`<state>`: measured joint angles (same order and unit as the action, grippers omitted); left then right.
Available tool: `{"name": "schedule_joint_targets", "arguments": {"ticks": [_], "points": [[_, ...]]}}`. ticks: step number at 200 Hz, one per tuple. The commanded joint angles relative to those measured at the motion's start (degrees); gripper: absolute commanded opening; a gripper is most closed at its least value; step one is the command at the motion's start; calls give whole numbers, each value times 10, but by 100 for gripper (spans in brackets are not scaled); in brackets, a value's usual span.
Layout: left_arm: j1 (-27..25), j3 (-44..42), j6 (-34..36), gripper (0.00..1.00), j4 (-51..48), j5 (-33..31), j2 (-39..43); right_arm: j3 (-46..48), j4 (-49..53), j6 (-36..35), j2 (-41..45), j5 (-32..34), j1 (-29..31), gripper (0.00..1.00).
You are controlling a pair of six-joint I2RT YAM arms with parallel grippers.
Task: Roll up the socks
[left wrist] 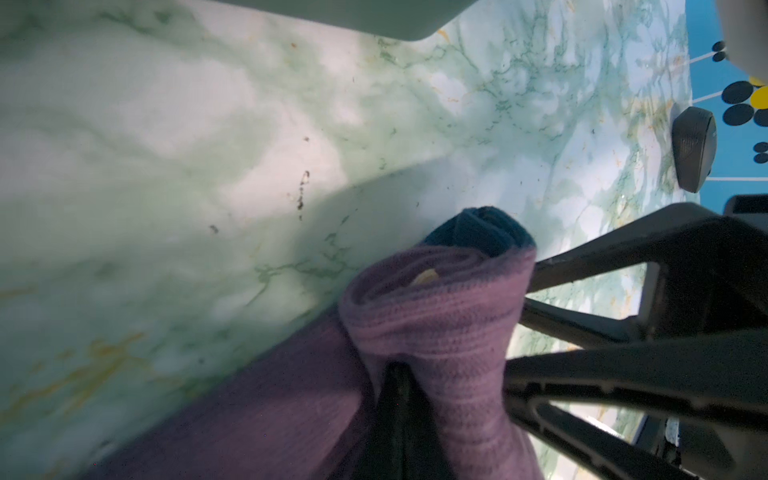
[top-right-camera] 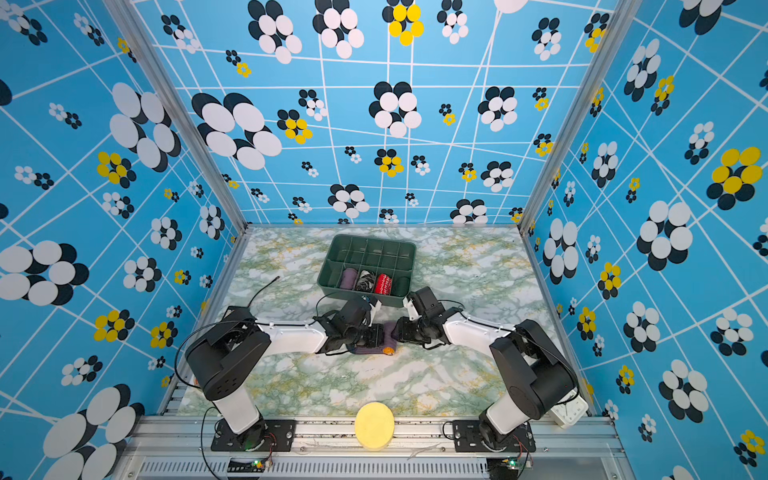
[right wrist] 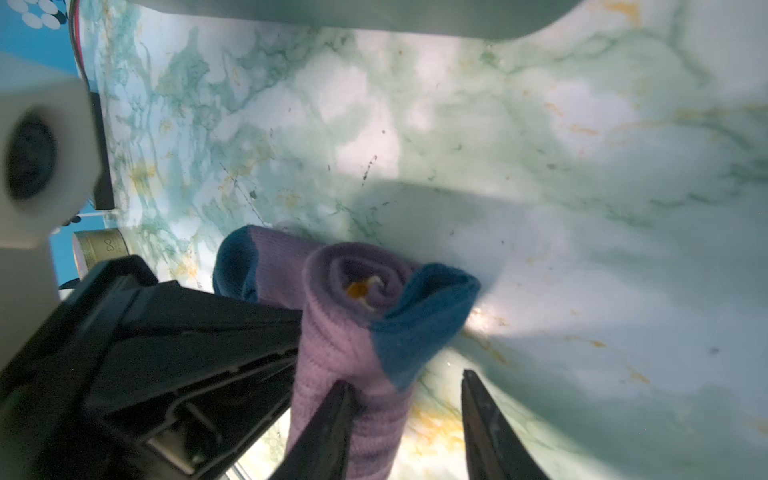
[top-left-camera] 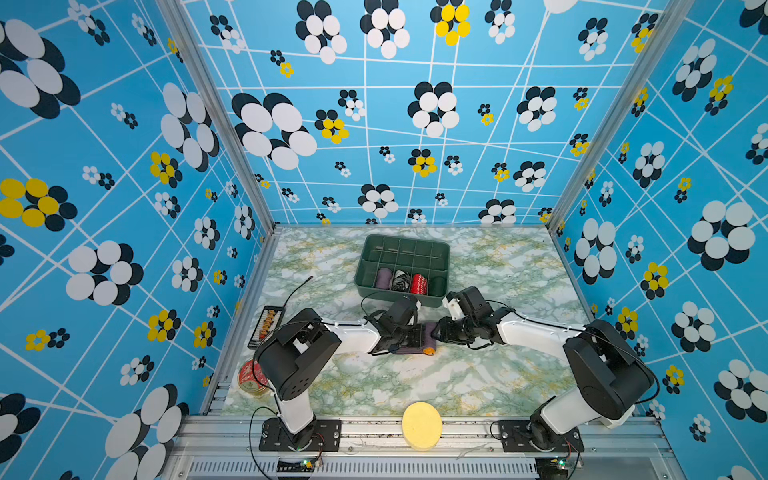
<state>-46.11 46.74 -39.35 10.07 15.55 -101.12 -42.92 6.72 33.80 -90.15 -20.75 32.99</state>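
Marble-look table [top-left-camera: 498, 374] w/ green bin [top-left-camera: 441, 249] at back. Purple socks [top-left-camera: 429, 338] mid-table; black tray [top-left-camera: 268, 326], red tin [top-left-camera: 250, 376] at left edge.

The green bin [top-left-camera: 399, 254] stands close behind the socks [top-left-camera: 428, 338]; the table [top-left-camera: 415, 378] in front lies bare.

The socks [right wrist: 340, 340] are soft ribbed knit cloth; the table [top-left-camera: 415, 384] looks smooth, marble-patterned, faintly glossy.
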Motion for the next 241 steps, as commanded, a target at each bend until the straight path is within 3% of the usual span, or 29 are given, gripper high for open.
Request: {"name": "schedule_joint_targets", "arguments": {"ticks": [1,121,159,200,241], "points": [[0,-16,11,2,-43,29,-13,-9,-23,13,-14,-10,12,45],[12,-46,-21,1,49,72,-48,-11,-90,59,-66,-23,56,42],[15,-51,-27,1,67,81,-61,-18,-95,63,-79,-22,67,30],[17,-52,-30,1,79,86,-68,-15,-82,51,-73,-2,77,0],[23,-56,-25,4,72,80,-56,-26,-16,18,-56,41,87,0]]}}
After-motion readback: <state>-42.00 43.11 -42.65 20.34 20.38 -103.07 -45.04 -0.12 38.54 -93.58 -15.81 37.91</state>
